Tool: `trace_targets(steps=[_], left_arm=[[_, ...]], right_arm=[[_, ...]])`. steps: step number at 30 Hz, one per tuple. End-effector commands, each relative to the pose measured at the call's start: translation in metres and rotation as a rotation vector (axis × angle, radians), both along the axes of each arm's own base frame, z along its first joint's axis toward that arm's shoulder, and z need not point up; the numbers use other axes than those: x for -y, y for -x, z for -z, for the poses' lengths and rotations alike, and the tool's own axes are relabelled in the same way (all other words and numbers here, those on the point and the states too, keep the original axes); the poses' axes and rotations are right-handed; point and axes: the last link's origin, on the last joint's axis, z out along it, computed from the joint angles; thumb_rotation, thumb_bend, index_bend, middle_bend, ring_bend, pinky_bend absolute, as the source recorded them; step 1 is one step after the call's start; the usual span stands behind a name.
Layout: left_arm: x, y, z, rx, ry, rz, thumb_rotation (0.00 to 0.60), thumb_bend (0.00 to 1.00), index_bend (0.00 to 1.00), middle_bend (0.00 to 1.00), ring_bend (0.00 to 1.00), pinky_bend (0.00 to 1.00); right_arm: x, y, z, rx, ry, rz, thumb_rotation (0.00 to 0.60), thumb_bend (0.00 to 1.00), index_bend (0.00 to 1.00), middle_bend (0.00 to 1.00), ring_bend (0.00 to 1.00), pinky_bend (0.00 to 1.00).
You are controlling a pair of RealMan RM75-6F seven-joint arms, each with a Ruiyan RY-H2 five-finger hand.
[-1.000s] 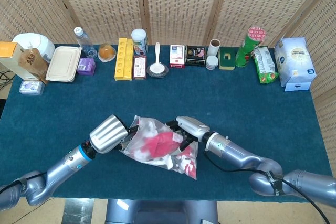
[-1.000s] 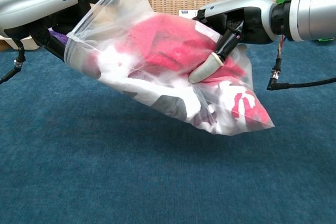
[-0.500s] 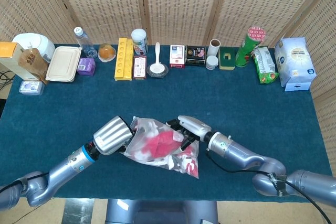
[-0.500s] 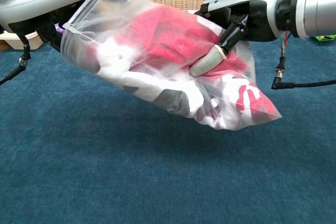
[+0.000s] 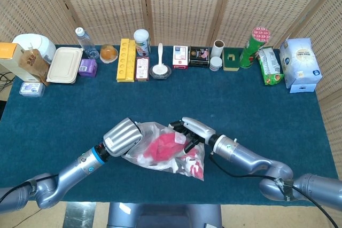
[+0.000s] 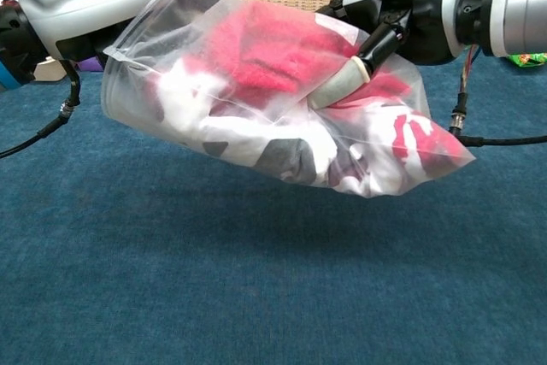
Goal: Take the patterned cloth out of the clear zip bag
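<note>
The left hand has shifted slightly inward and the right hand has risen slightly since the earlier frames, carrying the clear zip bag (image 5: 163, 150) with them.

Head view: the bag hangs above the blue table cloth (image 5: 256, 105), well in front of the yellow tray (image 5: 126, 60) in the back row. The left hand (image 5: 124, 136) is at the bag's left end; whether its fingers clamp the plastic cannot be told from here. The right hand (image 5: 188, 130) presses on the bag's right upper side.

Chest view: the patterned cloth (image 6: 282, 83) (red, white and dark patches) is wholly inside the bag, clear of the table. The left hand (image 6: 102, 2) sits at the bag's open mouth, fingers hidden. The right hand (image 6: 393, 19) has one finger (image 6: 338, 90) pressed into the bag over the cloth.
</note>
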Motion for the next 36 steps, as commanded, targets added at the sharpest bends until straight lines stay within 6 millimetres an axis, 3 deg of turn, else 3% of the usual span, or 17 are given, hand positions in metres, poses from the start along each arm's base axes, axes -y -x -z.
trace_targets(steps=[1, 14, 26, 36], left_arm=[[0.0, -0.003, 0.003, -0.005, 0.011, 0.002, 0.6, 0.32, 0.62, 1.0, 1.0, 0.98], [0.0, -0.008, 0.008, -0.029, -0.038, 0.048, 0.6, 0.43, 0.87, 1.0, 1.0, 1.0], [-0.011, 0.028, 0.008, -0.016, -0.074, 0.0, 0.6, 0.43, 0.88, 1.0, 1.0, 1.0], [-0.024, 0.051, 0.037, -0.043, -0.02, -0.028, 0.6, 0.43, 0.89, 1.0, 1.0, 1.0]], right_arm=[[0.001, 0.001, -0.001, 0.029, -0.003, 0.018, 0.6, 0.17, 0.81, 0.9, 1.0, 1.0], [0.009, 0.01, -0.004, 0.121, 0.001, 0.12, 0.6, 0.16, 0.81, 0.9, 1.0, 1.0], [0.007, 0.025, 0.014, 0.03, 0.047, 0.148, 0.6, 0.16, 0.8, 0.9, 1.0, 1.0], [0.005, 0.038, 0.043, -0.085, 0.084, 0.155, 0.6, 0.16, 0.8, 0.9, 1.0, 1.0]])
